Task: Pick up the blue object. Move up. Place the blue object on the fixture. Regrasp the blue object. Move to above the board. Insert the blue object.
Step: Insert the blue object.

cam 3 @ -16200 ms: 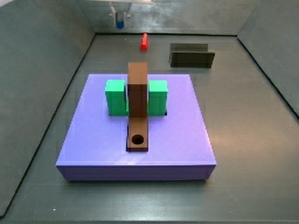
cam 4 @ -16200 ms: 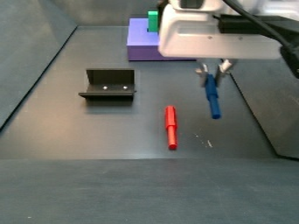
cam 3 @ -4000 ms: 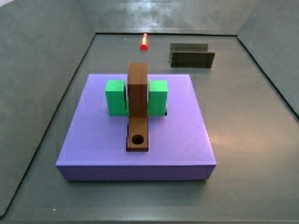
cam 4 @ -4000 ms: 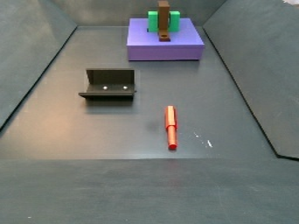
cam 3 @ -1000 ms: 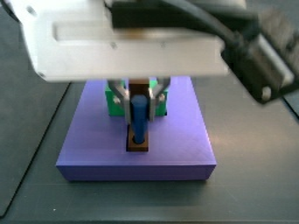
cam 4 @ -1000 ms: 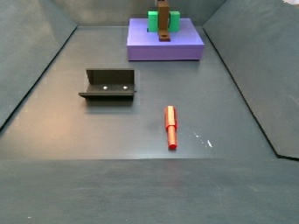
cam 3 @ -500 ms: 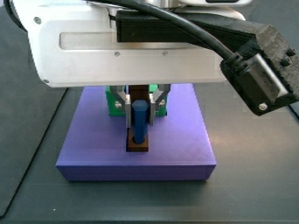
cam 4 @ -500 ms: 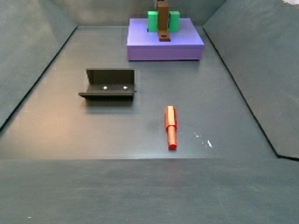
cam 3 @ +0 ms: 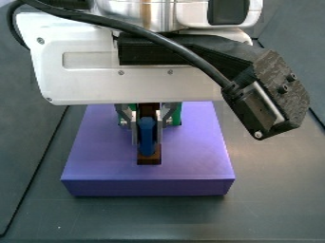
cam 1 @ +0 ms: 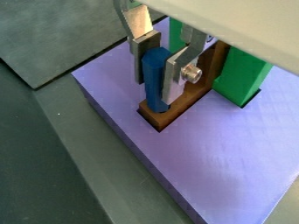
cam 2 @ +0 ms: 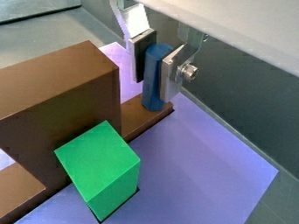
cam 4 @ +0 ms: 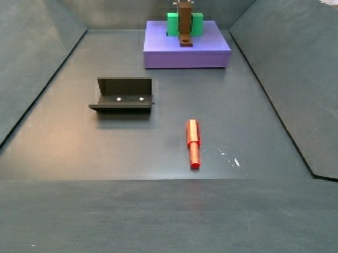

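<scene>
Two silver fingers (cam 1: 177, 70) of the gripper (cam 1: 156, 58) clamp the blue object (cam 1: 155, 77) upright, its tip at the brown bar (cam 2: 52, 96)'s 6 o'clock end on the board (cam 1: 222, 166), probably so that it can enter the hole.

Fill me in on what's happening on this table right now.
The end effector is over the purple board, shut on the blue peg, which stands upright with its lower end at the hole in the brown bar beside the green block. The red peg lies on the floor near the fixture.
</scene>
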Available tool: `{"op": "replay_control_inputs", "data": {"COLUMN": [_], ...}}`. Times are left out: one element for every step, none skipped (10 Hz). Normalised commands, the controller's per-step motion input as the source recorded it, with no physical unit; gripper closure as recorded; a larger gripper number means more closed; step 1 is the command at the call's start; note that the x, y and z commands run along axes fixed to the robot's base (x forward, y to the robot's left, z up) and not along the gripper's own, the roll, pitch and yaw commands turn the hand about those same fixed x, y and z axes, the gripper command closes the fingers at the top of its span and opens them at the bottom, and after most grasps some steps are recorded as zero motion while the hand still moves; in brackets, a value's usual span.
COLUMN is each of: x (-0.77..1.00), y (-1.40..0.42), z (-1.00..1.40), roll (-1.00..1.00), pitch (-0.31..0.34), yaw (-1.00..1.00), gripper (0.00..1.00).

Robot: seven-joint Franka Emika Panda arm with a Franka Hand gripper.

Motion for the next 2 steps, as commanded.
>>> {"op": "replay_control_inputs", "data": {"x": [0.0,0.0], "y": [-0.03,0.0], "z": [-0.32,0.0], "roll": [0.0,0.0], "pitch": [0.0,0.0], "yaw": [0.0,0.0], "gripper": [1.0,1.0]}}
